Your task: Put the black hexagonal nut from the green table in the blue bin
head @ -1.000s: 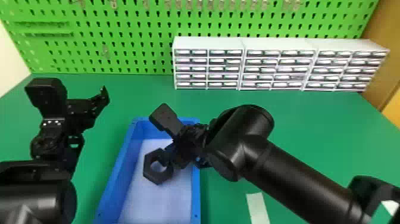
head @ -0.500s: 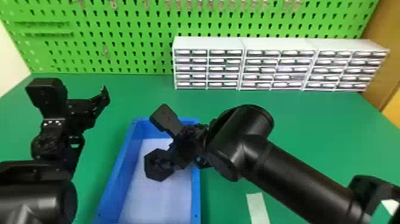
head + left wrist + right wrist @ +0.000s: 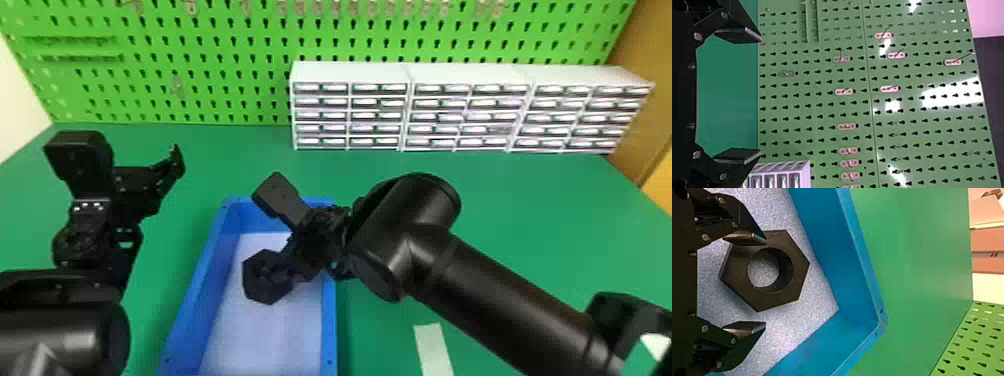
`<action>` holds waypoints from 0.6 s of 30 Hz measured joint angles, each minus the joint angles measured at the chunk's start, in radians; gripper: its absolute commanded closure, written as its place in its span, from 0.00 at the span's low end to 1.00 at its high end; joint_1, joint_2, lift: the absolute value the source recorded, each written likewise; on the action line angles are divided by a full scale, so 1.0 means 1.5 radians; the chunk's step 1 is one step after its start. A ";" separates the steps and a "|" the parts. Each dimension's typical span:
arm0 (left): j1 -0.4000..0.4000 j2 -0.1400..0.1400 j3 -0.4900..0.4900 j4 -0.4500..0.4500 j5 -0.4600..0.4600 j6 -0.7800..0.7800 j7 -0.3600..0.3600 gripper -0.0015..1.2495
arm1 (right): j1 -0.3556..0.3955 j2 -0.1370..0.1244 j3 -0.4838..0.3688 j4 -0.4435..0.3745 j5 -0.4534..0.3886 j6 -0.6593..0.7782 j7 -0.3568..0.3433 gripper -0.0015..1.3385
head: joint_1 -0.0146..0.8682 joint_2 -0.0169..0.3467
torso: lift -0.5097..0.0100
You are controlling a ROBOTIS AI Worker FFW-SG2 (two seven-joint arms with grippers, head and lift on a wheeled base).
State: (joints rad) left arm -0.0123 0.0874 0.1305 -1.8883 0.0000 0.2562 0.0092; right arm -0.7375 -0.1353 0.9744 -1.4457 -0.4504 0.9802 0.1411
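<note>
Since the earlier head frames, the fingers (image 3: 746, 238) of our right gripper (image 3: 281, 272) have shifted over the nut (image 3: 253, 282), so its hole, pale a second ago, now looks dark there. Our right arm has barely moved otherwise; the left looks just as it did.

We see the nut inside the bin (image 3: 328, 305), lying flat on its pale floor near a corner. In the right wrist view our fingers stand wide apart, one overlapping the nut's edge, the other just beside it. Neither is closed on it, though we cannot tell whether the overlapping finger touches it.

Our left gripper (image 3: 142, 182) is parked above the table (image 3: 500, 200), beyond the bin's left side, its fingers wide apart with nothing between them.

Behind, we have white drawers (image 3: 350, 72) along the back of the table, before a green pegboard (image 3: 200, 60). A pale strip (image 3: 434, 350) lies right of the bin.
</note>
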 measured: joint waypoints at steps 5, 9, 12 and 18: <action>0.000 0.000 0.000 0.000 -0.001 0.000 0.000 0.20 | 0.002 -0.003 -0.030 -0.017 0.008 0.004 0.001 0.38 | 0.79 0.19 | 0.80; 0.000 0.000 0.000 0.001 -0.003 0.001 0.000 0.20 | 0.008 -0.004 -0.073 -0.048 0.029 0.014 0.002 0.38 | 0.79 0.19 | 0.80; -0.001 0.000 -0.001 0.002 -0.003 0.001 0.000 0.20 | 0.017 -0.005 -0.116 -0.071 0.047 0.019 0.014 0.38 | 0.79 0.19 | 0.80; -0.004 0.000 -0.002 0.002 -0.004 0.001 0.000 0.20 | 0.039 -0.003 -0.208 -0.110 0.091 0.024 0.060 0.38 | 0.79 0.19 | 0.80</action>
State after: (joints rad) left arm -0.0187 0.0874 0.1274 -1.8853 -0.0064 0.2577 0.0092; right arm -0.6793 -0.1398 0.6630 -1.6110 -0.3133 1.0156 0.2304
